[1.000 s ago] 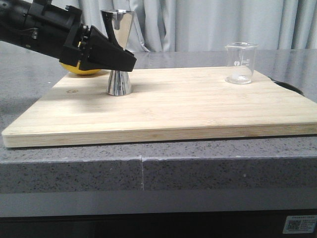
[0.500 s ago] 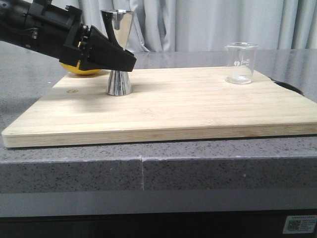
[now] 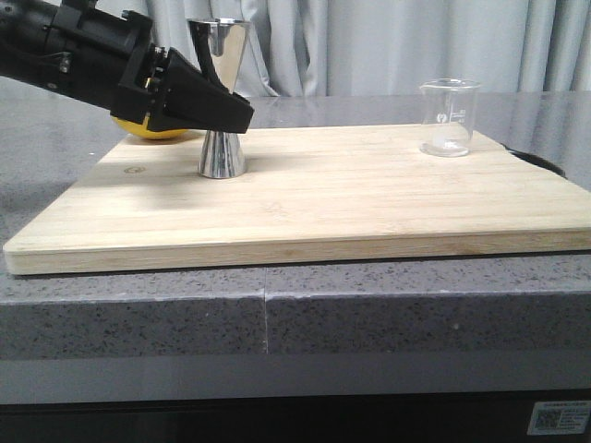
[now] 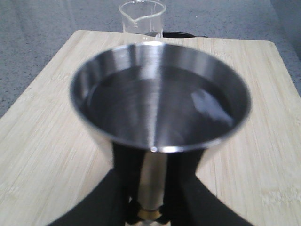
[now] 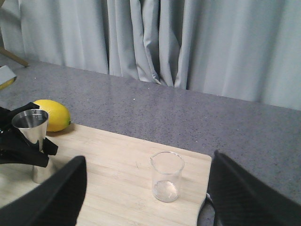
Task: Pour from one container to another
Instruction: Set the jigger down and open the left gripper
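The steel jigger (image 3: pixel 222 51) stands upright on the left part of the wooden board (image 3: pixel 351 203). My left gripper (image 3: pixel 242 111) is shut on its narrow waist, a black finger pressing each side of the stem. In the left wrist view the jigger's upper cup (image 4: pixel 160 99) fills the frame above that gripper (image 4: pixel 151 183). The clear glass beaker (image 3: pixel 450 118) stands upright at the board's far right corner, free and looking nearly empty. My right gripper (image 5: pixel 146 162) hangs open above and short of the beaker (image 5: pixel 167 178), touching nothing. It is out of the front view.
A yellow lemon (image 3: pixel 152 131) lies behind the left gripper at the board's back left edge. A dark round object (image 3: pixel 545 164) sits just past the board's right edge. The grey counter (image 3: pixel 369 314) has a front ledge. Curtains hang behind.
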Controlling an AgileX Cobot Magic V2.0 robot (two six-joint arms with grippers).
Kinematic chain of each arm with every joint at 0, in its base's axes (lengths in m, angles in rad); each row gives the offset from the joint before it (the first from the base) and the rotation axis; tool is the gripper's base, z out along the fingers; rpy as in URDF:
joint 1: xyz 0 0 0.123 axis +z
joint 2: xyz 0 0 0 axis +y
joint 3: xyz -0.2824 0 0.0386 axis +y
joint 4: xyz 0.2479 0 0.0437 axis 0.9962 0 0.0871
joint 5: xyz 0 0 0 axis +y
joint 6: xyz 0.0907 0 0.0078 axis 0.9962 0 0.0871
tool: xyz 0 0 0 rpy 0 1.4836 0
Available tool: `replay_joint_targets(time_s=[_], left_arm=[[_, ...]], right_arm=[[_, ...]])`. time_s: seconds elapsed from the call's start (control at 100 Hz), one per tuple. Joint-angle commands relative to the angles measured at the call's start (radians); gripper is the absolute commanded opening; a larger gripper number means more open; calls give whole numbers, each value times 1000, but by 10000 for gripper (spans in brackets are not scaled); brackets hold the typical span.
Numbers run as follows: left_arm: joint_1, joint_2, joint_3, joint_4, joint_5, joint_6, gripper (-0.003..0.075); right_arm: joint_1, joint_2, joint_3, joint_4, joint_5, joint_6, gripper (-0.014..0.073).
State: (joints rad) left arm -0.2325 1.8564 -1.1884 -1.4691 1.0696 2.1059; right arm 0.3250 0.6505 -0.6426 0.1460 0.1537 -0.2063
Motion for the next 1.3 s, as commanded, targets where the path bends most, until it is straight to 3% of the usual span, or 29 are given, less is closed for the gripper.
replay_joint_targets(time_s=[0.0,0.21,0.87,1.29], left_arm=[[4,-47,-28,-54,50,-10,118],[4,-47,-28,-54,48,-10,169],[4,-47,-28,-54,26,-37,468],[4,-47,-28,17,8,-111,487]], right_arm=[[-7,-4,-29,2,-86,-2,492],[-7,-4,-29,2,-86,-2,492],[-7,-4,-29,2,-86,-2,492],[-7,-4,-29,2,-86,-2,491]])
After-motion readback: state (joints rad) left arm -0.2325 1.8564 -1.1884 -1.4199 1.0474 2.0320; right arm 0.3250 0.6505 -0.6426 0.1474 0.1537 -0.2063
